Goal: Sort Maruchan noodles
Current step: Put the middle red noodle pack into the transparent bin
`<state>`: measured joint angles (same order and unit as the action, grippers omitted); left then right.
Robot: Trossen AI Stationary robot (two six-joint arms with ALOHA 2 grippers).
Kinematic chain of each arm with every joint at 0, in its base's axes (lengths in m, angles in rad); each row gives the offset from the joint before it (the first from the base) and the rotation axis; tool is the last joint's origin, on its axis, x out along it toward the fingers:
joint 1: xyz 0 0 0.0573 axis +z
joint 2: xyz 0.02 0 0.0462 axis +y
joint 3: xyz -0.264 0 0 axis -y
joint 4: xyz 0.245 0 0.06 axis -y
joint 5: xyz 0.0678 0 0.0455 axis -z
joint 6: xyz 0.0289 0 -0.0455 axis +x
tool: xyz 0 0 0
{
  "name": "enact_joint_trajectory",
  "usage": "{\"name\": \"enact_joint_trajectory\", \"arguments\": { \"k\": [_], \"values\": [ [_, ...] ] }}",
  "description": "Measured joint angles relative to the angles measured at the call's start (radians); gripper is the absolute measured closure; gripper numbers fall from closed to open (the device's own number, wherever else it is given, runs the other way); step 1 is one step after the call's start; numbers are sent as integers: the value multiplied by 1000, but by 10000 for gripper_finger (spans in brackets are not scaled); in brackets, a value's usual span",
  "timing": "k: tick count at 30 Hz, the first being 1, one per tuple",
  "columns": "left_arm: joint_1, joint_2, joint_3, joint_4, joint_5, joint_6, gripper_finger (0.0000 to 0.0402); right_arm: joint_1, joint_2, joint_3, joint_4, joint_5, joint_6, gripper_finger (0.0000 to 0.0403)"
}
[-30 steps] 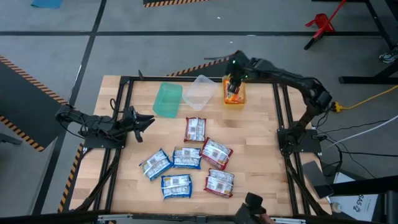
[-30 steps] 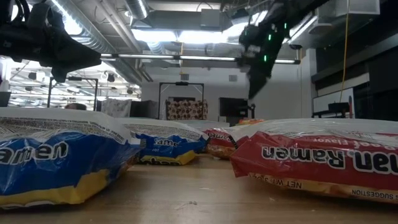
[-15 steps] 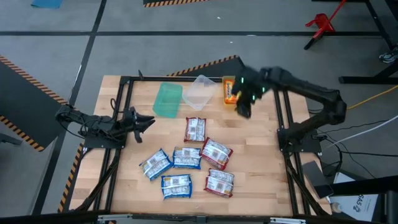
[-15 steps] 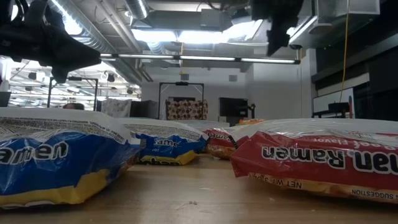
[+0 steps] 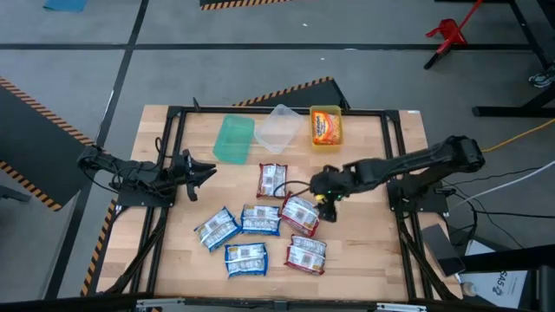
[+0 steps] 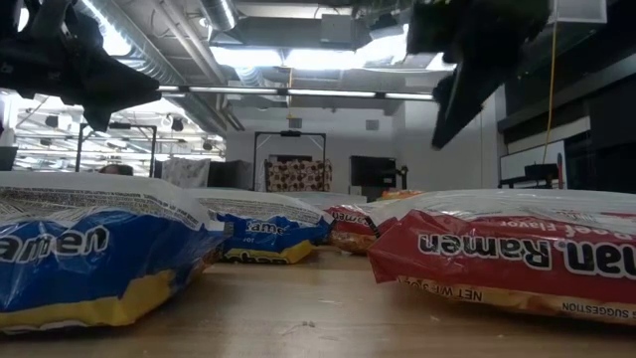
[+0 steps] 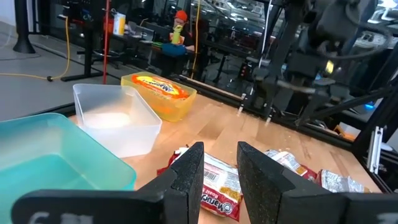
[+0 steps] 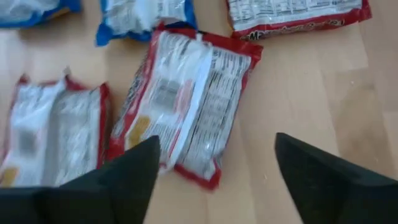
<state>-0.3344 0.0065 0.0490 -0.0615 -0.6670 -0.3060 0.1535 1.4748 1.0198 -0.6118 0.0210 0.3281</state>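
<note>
Orange packet (image 5: 326,127) lies in the yellow bin (image 5: 314,137) at the far edge of the tabletop (image 5: 364,234), right of centre; it is the only packet sorted so far. The clear bin (image 5: 277,130) just left of it looks empty, and so does the green bin (image 5: 233,139) further left.

Six packets are left loose on the wood, in a cluster near the middle:
- red packet (image 5: 272,180), farthest of the cluster, just below the clear bin
- red packet (image 5: 301,213), right of centre, with a part of the right arm over its right edge
- red packet (image 5: 305,253), nearest on the right
- blue packet (image 5: 217,228), left side
- blue packet (image 5: 260,219), centre, touching the red one to its right
- blue packet (image 5: 245,258), nearest on the left

Right end effector (image 5: 323,184) is over the right edge of the cluster, fingers spread wide and holding nothing. The right wrist view looks down between them onto the middle red packet (image 8: 186,106), printed back up.

Left end effector (image 5: 201,171) waits at the left side, well apart from the packets, near the green bin; its fingers stand slightly apart with nothing between them.

Judgement: early stage, one packet of seven placed. Three red and three blue are left to bin; the middle red one looks like the next pick
</note>
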Motion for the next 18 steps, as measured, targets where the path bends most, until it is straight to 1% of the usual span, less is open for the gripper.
{"name": "enact_joint_trajectory", "arguments": {
  "k": [3,6,9,14,18],
  "values": [
    [0,0,0,-1,0,1,311,0,51,-29,76,29,39,63],
    [0,0,0,-2,0,2,311,-3,97,-33,109,68,59,50],
    [0,0,0,-2,0,2,311,1,138,-33,148,80,61,48],
    [0,0,0,-3,0,1,311,38,202,-33,206,85,67,47],
    [0,0,0,-3,0,1,311,67,233,-33,211,124,88,47]
  ]
}}
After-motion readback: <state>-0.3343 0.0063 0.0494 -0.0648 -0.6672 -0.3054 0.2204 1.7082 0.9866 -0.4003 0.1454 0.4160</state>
